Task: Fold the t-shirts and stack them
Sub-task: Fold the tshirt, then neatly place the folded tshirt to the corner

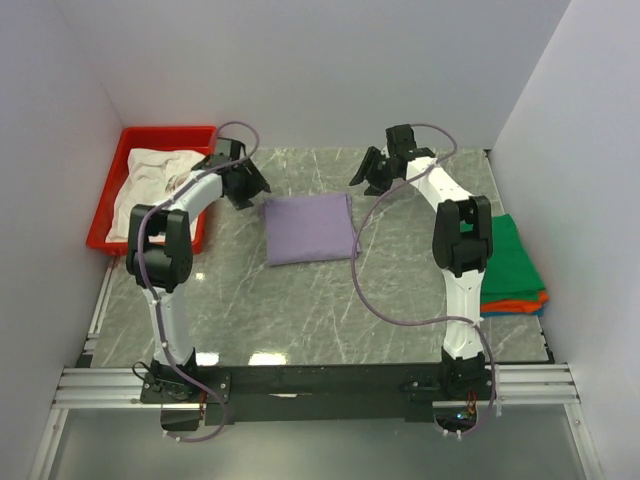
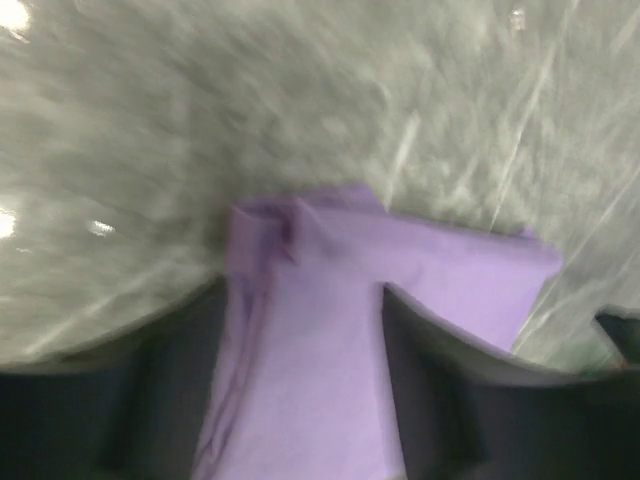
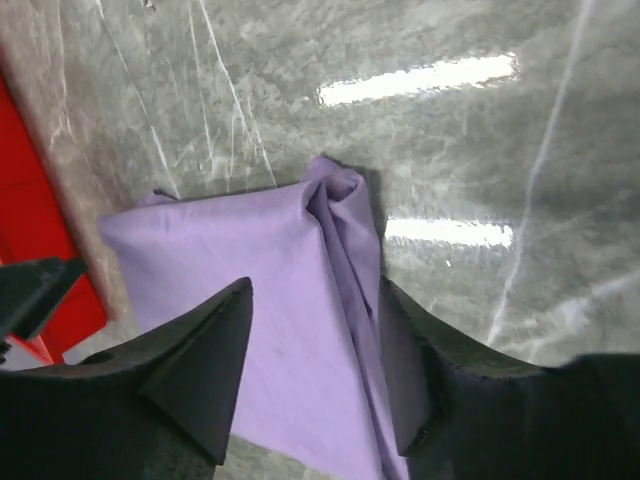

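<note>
On table (image 1: 300, 310): purple t-shirt (image 1: 308, 229) folded | left jaws, right jaws spread

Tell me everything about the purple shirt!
The purple t-shirt is soft, pale lavender cloth, folded into a nearly square rectangle. It lies flat, slightly tilted, on the grey marble table, with bunched creases at its far corners. The left gripper and right gripper hover by those corners, jaws open, neither gripping it.

Folded lavender t-shirt (image 3: 250, 260) between spread black fingers (image 3: 200, 370), on marble table (image 3: 450, 150)
</note>
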You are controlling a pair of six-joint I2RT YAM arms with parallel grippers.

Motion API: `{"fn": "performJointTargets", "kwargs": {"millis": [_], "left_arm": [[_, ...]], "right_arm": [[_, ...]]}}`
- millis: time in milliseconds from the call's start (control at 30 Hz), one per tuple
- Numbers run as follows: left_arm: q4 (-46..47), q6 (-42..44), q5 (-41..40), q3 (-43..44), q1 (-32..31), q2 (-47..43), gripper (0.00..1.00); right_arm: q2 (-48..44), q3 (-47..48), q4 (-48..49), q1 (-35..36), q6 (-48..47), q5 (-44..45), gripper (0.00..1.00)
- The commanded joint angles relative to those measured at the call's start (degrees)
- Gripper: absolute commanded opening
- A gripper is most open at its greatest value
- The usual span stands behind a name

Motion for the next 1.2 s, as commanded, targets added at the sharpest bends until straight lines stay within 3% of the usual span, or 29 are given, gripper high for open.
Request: {"fn": "performJointTargets", "kwargs": {"millis": [0, 100, 167, 367, 467, 567, 633, 1167], "left_arm": [[-0.67, 2.06, 0.70, 4.14, 3.55, -1.30, 0.72], [0.72, 2.15, 1.22, 1.17, 4.96, -5.15, 0.84], [1.26, 2.07, 1.49, -1.20, 4.43, -6.92, 0.82], [2.22, 0.05, -3.08, -10.69, -2.15, -12.99, 0.56], [4.06, -1.27, -4.31, -15.00, -5.49, -14.66, 0.26], [4.51, -1.10, -4.14, -16.94, -7.26, -13.53, 0.06], [4.16, -0.31, -4.57, -17.21, -7.78, -12.47, 0.01], [3.90, -0.13, -4.22, -18.10, -8.75, -7.72, 0.01]], "right_arm": [[-3.54, 2.42, -2.36, -0.78, -2.84, 2.97, 0.63], [-8.11, -3.98, 1.06, -0.61, -3.89, 3.16, 0.64], [-9.87, -7.67, 1.95, -0.09, -5.03, 1.40, 0.64], [-11.37, -14.98, 5.20, 3.17, -8.90, 3.94, 0.64], [-10.14, -15.43, 6.35, 4.48, -9.42, 4.29, 0.65], [-8.47, -14.64, 5.91, 5.63, -11.44, 6.05, 0.66], [-7.60, -14.55, 6.00, 6.60, -12.15, 7.36, 0.67], [-0.47, -9.98, 2.40, 9.84, -10.84, 13.43, 0.64]]}}
